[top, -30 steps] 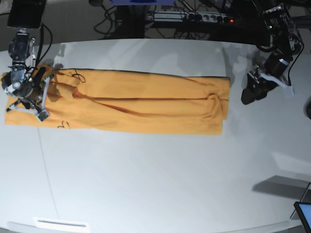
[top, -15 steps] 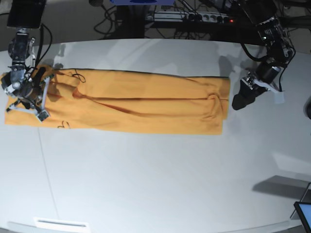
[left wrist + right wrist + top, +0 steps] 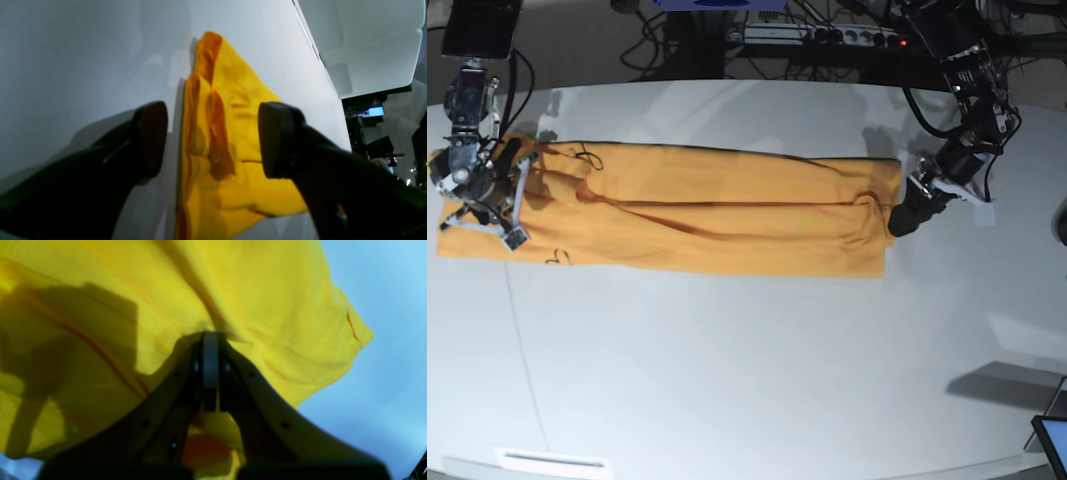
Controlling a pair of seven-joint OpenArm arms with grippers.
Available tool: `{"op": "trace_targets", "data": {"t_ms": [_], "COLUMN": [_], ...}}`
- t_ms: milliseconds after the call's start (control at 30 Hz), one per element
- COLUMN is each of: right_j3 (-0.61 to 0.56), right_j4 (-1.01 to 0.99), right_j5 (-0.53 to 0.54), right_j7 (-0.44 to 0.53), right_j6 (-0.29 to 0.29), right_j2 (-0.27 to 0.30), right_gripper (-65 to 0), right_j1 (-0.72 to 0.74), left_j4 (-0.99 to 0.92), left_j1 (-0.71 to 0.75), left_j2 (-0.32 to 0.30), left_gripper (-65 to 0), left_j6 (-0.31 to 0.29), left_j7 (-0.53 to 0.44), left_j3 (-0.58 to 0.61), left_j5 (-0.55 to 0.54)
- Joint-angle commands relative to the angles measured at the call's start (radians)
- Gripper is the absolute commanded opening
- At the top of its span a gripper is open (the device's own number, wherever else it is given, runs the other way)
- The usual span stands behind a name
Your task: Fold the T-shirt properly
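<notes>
T-shirt (image 3: 717,215) lies flat on the white table (image 3: 757,380) as a long narrow band, folded lengthwise, running left to right in the base view. Right gripper (image 3: 210,340) is clamped tight on a pinch of fabric at the band's left end. Left gripper (image 3: 905,218) sits at the opposite end, jaws spread apart and straddling the shirt's edge; fingers (image 3: 151,136) not gripping cloth.
</notes>
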Motion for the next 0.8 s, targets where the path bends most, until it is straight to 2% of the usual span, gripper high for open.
{"op": "trace_targets", "data": {"t_ms": [0,67,233,467,633,767], "right_j3": [0.002,0.002,0.002,0.002,0.003,0.003], "right_j4": [0.001,0.001,0.001,0.001,0.001,0.003], "right_j5": [0.007,0.007,0.007,0.007,0.007,0.007], "right_j7": [-0.024,-0.024,-0.024,-0.023,-0.021,-0.021], "right_j6": [0.017,0.017,0.017,0.017,0.017,0.017], "right_j2": [0.008,0.008,0.006,0.006,0.006,0.006], "right_gripper": [-65.0,-65.0,-65.0,-65.0,-65.0,-65.0], "right_j1": [-0.004,-0.004,-0.004,-0.004,-0.005,-0.005], "left_j4": [-0.005,0.0,0.049,0.146,0.155,0.155], "left_j1": [-0.006,-0.009,-0.008,0.0,-0.003,-0.008], "left_j2": [0.02,0.029,0.047,0.067,0.066,0.064], "left_gripper": [-24.4,-24.4,-24.4,-24.4,-24.4,-24.4], "left_j6": [0.023,0.039,0.188,0.3,0.331,0.414], "left_j7": [0.054,0.087,0.1,0.102,0.102,0.102], "left_j3": [0.011,0.005,0.011,0.011,0.011,0.005], "left_j5": [-0.008,-0.007,-0.007,-0.007,-0.001,-0.004]}}
